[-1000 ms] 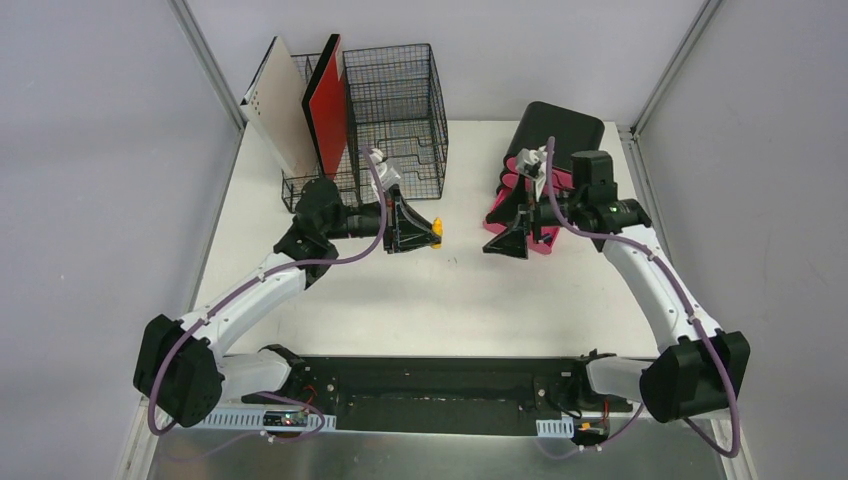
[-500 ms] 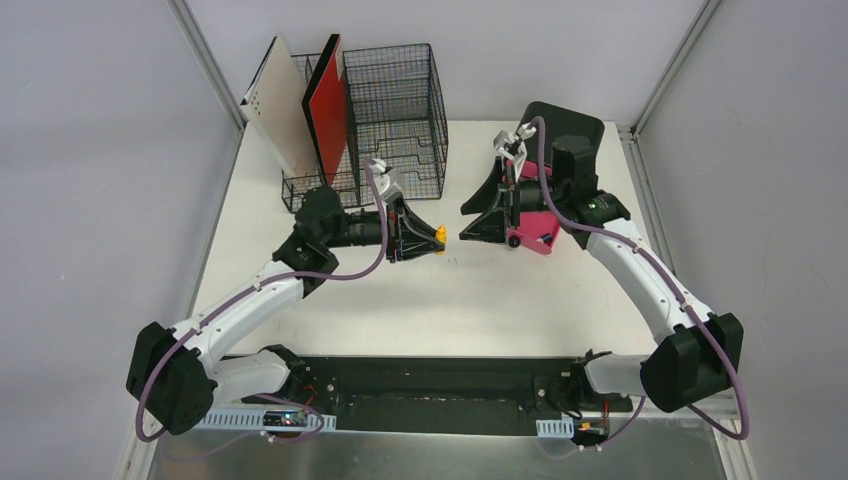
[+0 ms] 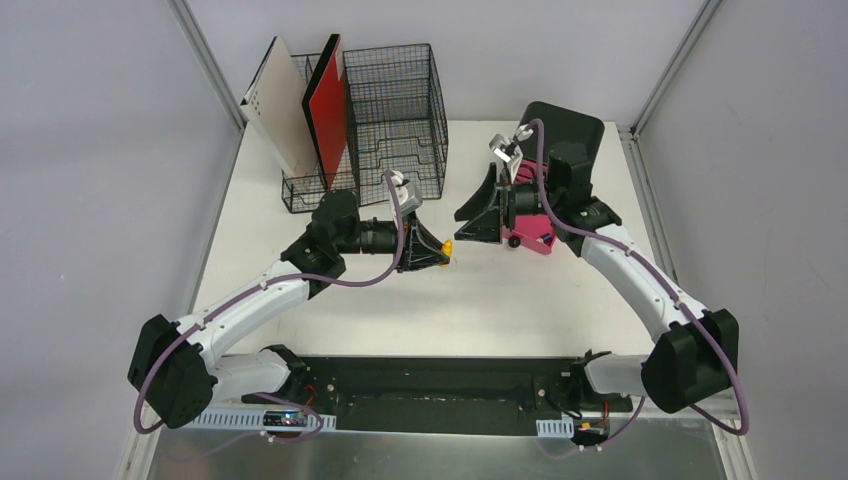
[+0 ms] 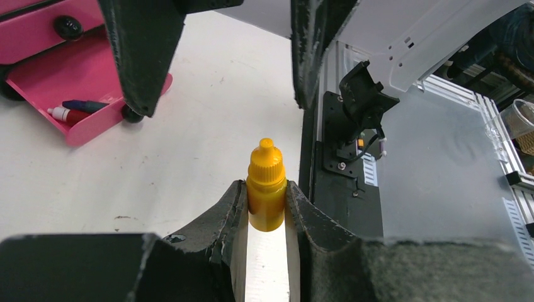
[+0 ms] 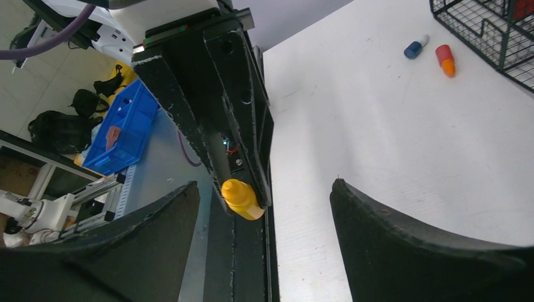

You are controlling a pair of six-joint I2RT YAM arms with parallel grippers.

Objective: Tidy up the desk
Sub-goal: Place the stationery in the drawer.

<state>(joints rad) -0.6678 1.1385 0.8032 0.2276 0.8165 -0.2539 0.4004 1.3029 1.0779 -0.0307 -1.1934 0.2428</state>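
My left gripper (image 3: 443, 250) (image 4: 266, 202) is shut on a small yellow dropper bottle (image 3: 448, 246) (image 4: 265, 170), cap pointing out past the fingertips, above the middle of the white desk (image 3: 500, 290). My right gripper (image 3: 462, 228) (image 5: 264, 189) faces it from the right, open wide. In the right wrist view the yellow bottle (image 5: 241, 198) sits between the two right fingers without touching them. Behind the right gripper a pink drawer (image 3: 540, 238) (image 4: 88, 119) stands pulled out of the black box (image 3: 565, 125), with pens lying in it.
A black wire-mesh organizer (image 3: 395, 110) stands at the back left, holding a red board (image 3: 328, 100) and a beige board (image 3: 280, 105). Beside the organizer a small blue bottle (image 5: 414, 47) and an orange-red bottle (image 5: 444, 60) lie on the desk.
My left gripper has carried the yellow bottle a little toward my base. My right gripper has risen from the pink drawer and swung left to face it, staying open.
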